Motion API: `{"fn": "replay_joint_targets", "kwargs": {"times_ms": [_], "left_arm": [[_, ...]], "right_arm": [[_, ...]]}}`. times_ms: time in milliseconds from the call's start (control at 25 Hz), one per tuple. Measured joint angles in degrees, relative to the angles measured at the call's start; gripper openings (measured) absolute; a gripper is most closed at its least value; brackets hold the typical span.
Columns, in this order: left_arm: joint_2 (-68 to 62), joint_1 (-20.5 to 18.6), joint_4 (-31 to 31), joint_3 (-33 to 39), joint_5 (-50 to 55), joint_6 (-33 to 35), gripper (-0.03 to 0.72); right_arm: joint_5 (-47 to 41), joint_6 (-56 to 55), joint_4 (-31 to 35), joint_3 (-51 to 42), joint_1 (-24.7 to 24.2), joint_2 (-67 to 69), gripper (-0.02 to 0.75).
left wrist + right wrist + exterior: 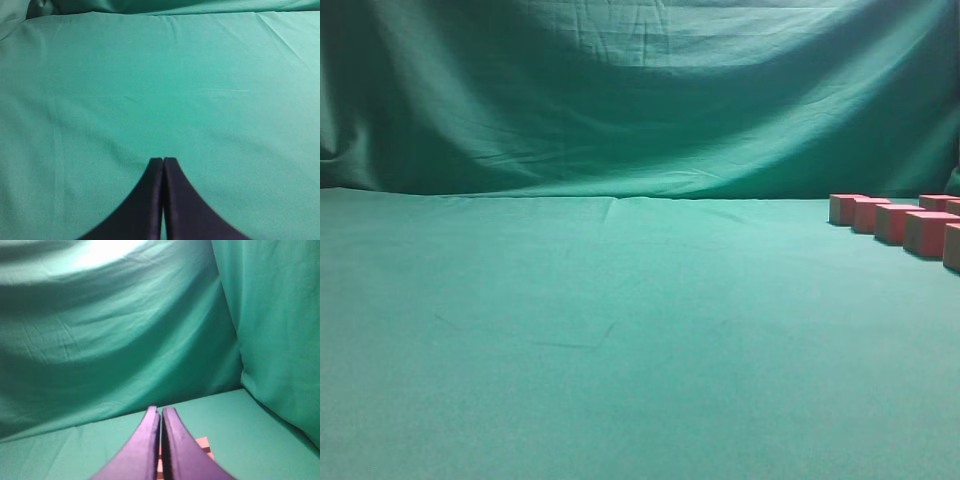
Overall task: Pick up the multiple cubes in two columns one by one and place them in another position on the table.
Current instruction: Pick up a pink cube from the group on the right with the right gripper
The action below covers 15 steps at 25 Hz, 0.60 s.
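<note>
- Two grippers are showing, one in each wrist view; neither is appearing in the exterior view.
- Left gripper point(163, 160): its dark fingers point(145, 200) are pressing together tip to tip, gripping nothing, and hanging over bare green cloth of the table point(160, 90).
- Right gripper point(161, 411): its fingers point(140, 450) are likewise lying closed against each other with nothing clamped between them, pointing toward the backdrop point(110, 340).
- One cube top point(204, 444), reddish-pink, is peeking out just behind and to the right of the right gripper's fingers; whether the fingers are touching it cannot be told.
- Seven cubes point(891, 222) are counting as visible in the exterior view, sitting on the table at its far right edge: five are forming a nearer row running diagonally toward the camera, standing close side by side, the nearest being cut off by the frame; two more are showing partly behind them at the frame edge.
- One table is lying flat under everything, covered in smooth green cloth.
- One backdrop of wrinkled green cloth is hanging upright behind the table.
</note>
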<state>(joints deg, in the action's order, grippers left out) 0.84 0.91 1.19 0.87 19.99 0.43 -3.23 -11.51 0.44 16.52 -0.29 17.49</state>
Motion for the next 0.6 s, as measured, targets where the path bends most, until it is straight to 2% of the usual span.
{"fn": "replay_joint_targets", "kwargs": {"times_ms": [80,360,600], "left_arm": [[0.00,0.00,0.00,0.00,0.00,0.00,0.000],[0.00,0.00,0.00,0.00,0.00,0.00,0.000],[0.00,0.00,0.00,0.00,0.00,0.00,0.000]], "right_arm": [[-3.91,0.59,-1.72,2.48,0.00,2.06,0.000],[-27.33,5.42,-3.09,16.18,0.29,14.57,0.000],[-46.67,9.18,-3.09,25.32,7.70,29.29,0.000]]}}
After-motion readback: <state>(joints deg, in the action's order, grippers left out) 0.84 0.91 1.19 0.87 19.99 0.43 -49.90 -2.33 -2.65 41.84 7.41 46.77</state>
